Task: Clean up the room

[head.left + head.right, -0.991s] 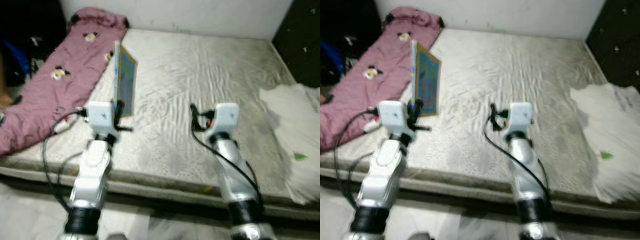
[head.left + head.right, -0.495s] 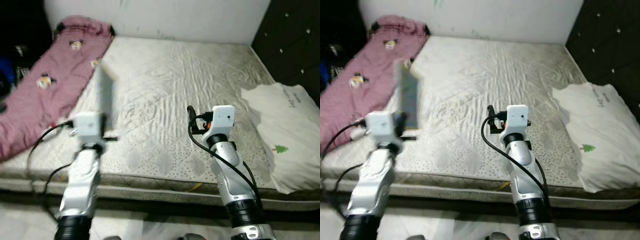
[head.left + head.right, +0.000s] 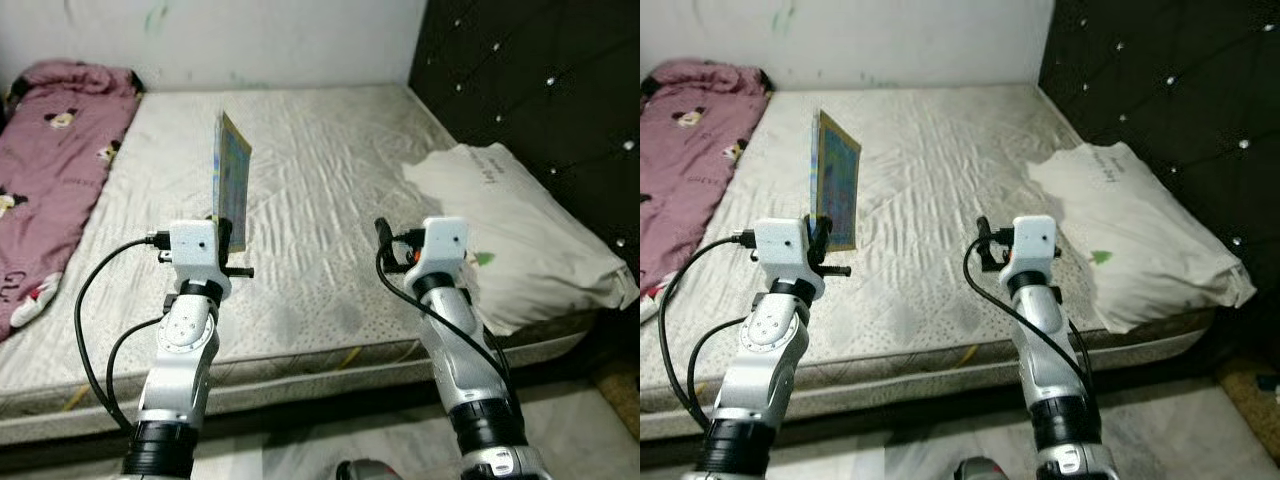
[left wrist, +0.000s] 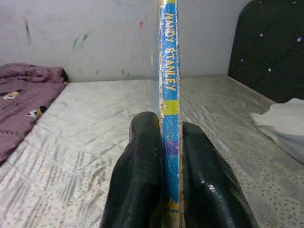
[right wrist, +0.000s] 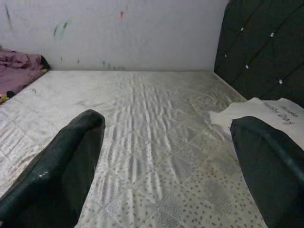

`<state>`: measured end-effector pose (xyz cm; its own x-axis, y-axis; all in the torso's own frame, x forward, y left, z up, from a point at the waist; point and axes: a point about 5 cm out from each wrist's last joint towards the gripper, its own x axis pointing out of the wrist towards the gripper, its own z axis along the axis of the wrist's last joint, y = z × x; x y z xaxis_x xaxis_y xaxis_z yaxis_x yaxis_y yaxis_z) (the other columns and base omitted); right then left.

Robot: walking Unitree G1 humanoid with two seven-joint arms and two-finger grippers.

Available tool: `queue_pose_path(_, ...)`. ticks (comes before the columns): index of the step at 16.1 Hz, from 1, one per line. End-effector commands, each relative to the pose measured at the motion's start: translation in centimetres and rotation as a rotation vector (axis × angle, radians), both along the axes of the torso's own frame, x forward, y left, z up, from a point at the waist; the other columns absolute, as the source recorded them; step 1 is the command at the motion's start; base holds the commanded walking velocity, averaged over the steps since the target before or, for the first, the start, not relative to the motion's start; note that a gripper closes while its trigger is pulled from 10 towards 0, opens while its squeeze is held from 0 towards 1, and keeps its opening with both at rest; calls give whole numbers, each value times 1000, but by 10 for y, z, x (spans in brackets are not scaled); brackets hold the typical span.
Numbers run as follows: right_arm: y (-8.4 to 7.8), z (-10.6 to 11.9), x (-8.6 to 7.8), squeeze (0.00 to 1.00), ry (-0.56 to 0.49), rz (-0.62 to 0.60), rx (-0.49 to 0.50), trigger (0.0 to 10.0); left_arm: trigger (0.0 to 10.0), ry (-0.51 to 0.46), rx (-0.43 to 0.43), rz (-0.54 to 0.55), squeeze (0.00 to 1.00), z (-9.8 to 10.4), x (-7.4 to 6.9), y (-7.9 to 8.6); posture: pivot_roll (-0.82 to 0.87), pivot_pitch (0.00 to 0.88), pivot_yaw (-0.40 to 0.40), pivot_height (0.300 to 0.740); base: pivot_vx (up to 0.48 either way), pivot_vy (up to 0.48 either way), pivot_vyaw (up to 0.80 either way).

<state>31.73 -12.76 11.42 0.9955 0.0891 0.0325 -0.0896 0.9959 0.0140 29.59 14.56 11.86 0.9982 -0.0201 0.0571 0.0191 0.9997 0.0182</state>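
**Gripping a Thin Book Upright Over the Bed**

Standing at the side of the bed, the robot has its left gripper [image 4: 164,190] clamped on a thin book [image 3: 233,195], the two black fingers [image 4: 140,175] pressed against either face with the spine squeezed between them. The book stands upright on its edge, raised above the near part of the mattress [image 3: 330,160] and not touching it. Its cover is mostly blue with a yellow-green border, busy with small colourful print that is too fine to read from the head views. From the wrist camera the narrow spine faces outward: blue, with yellow lettering that reads "MANDY STANLEY", a pale yellow-green band lower down and a purple patch below that. The spine's edges look scuffed and worn.

The right gripper [image 5: 166,161] is held out level beside it, over the mattress edge, its jaws spread wide with nothing between them.

The mattress is bare, pale and quilted, with a rumpled surface. A pink blanket [image 3: 45,160] printed with cartoon figures lies along its left side. A white pillow [image 3: 510,240] rests at the right, against a dark tufted headboard [image 3: 530,80]. A marked white wall [image 3: 230,40] runs behind the bed.
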Motion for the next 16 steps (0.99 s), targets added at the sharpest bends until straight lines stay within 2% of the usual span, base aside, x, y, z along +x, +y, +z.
queue_pose_path(1,3,6,5,0,-22,7,1,10000,10000,-70,-3,-3,0,12,0,3,69,0,-7,740,0,0,0)
queue_pose_path(9,6,6,7,0,-34,19,-22,10000,10000,-82,-36,-11,0,16,3,-1,65,0,-6,740,0,0,0)
queue_pose_path(16,6,6,8,0,-31,21,-27,10000,10000,-78,-49,-9,0,17,3,-2,62,0,-11,740,0,-385,0)
